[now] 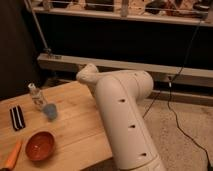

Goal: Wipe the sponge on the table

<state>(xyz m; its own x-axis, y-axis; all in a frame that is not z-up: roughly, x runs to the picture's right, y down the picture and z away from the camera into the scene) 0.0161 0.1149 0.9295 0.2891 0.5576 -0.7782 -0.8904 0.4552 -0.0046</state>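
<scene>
Gripper out of sight: we cannot find it anywhere in the view, so we cannot tell its state. What we do see is the white arm (125, 115), rising from the bottom edge and ending in a rounded joint (88, 75) above the far edge of the table (85, 120). With the gripper hidden, we place things from that joint.

Below and left of the joint, a small blue thing (50, 111) stands on the wood. It is too blurred for us to say whether it is the sponge or a cup. A clear bottle (35, 94) stands just beside it, farther left. A striped black-and-white object (17, 118) lies nearer the left edge, and an orange bowl (40, 145) sits well below. An orange stick (12, 156) is cut off at the corner.

The arm covers the table's right edge. Bare wood lies between the blue thing and the arm.
</scene>
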